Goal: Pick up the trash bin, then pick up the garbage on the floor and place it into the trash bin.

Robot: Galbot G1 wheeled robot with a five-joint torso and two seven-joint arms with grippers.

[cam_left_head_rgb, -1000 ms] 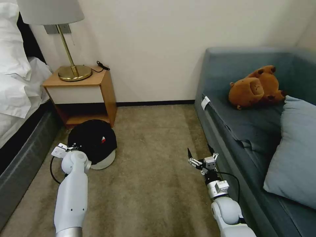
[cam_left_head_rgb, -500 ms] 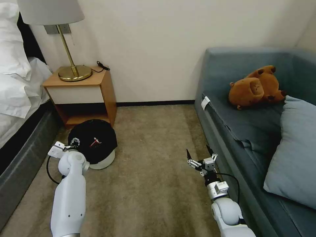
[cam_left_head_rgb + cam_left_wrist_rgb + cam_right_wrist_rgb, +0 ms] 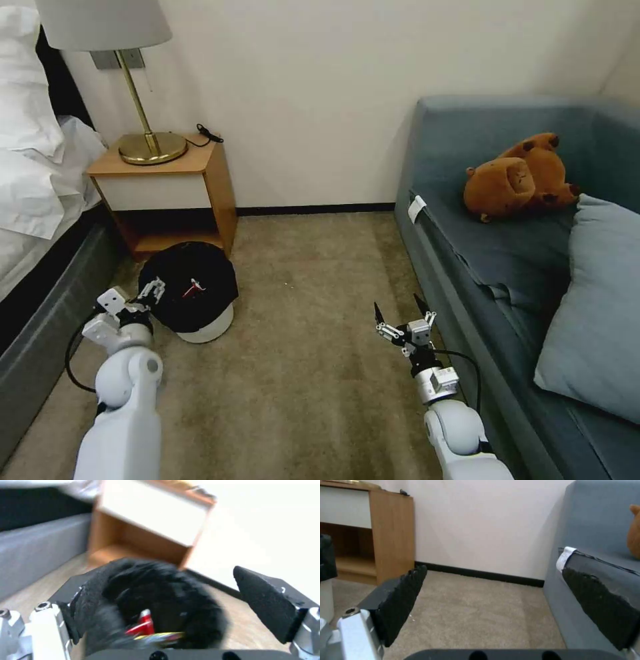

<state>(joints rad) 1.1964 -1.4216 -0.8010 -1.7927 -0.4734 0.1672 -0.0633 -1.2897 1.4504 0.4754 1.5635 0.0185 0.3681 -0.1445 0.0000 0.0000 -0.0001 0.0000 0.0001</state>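
Observation:
The trash bin (image 3: 208, 325) is a low white tub with a black bag over its rim. It stands on the carpet in front of the nightstand. A red-and-white piece of garbage (image 3: 193, 288) lies inside it, and the left wrist view shows that piece (image 3: 144, 626) beside a yellowish wrapper (image 3: 163, 635). My left gripper (image 3: 153, 289) is open at the bin's near left rim, and the bin (image 3: 173, 597) sits just beyond its spread fingers. My right gripper (image 3: 397, 305) hangs open over bare carpet beside the sofa, its pads (image 3: 403, 597) wide apart with nothing between them.
A wooden nightstand (image 3: 217, 180) with a brass lamp (image 3: 151, 147) stands behind the bin. The bed (image 3: 40, 320) runs along the left. A blue sofa (image 3: 467, 267) fills the right, holding a brown plush toy (image 3: 517, 177) and a cushion (image 3: 600, 307). Open carpet (image 3: 300, 373) lies between.
My left arm has drawn back toward me and to the left, so its gripper now shows at the bin's rim. The bin has stayed put. My right gripper has edged slightly left.

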